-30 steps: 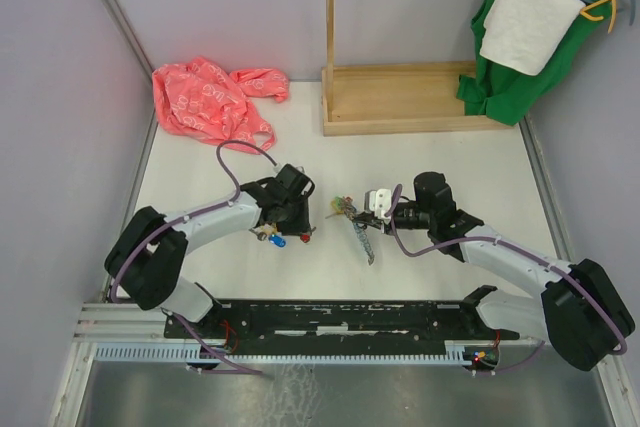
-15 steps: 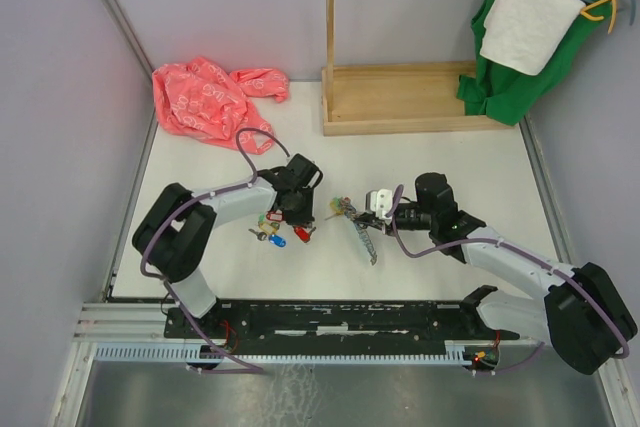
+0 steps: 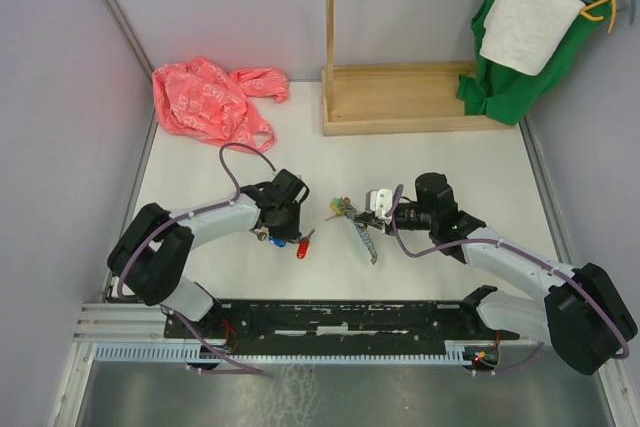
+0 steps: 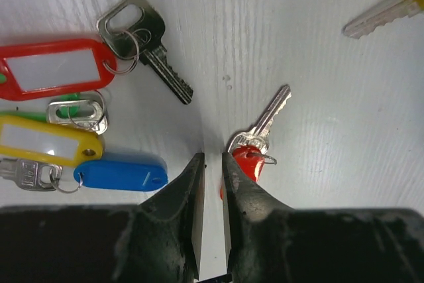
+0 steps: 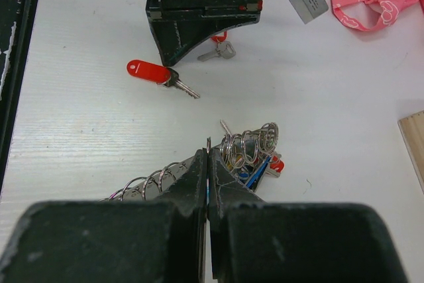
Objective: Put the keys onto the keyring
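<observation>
My left gripper (image 3: 284, 221) hovers low over the table with its jaws almost shut, a narrow slit between them and nothing in it (image 4: 212, 161). A red-tagged key (image 4: 250, 158) lies loose beside its right finger; it also shows in the top view (image 3: 303, 245) and the right wrist view (image 5: 151, 72). To the left lie more keys (image 4: 63, 120) with red, yellow, blue and green tags. My right gripper (image 5: 208, 154) is shut on the keyring (image 5: 250, 142), a grey metal loop hung with rings and tagged keys, held up over the table (image 3: 360, 232).
A pink patterned cloth (image 3: 205, 97) lies at the back left. A wooden frame (image 3: 400, 97) stands at the back middle. Green cloth and a white towel (image 3: 525, 27) hang at the back right. Another key (image 4: 384, 10) lies towards the keyring.
My left gripper went right, then came back left. The red-tagged key now lies alone on the table to the right of it. The right arm has not moved.
</observation>
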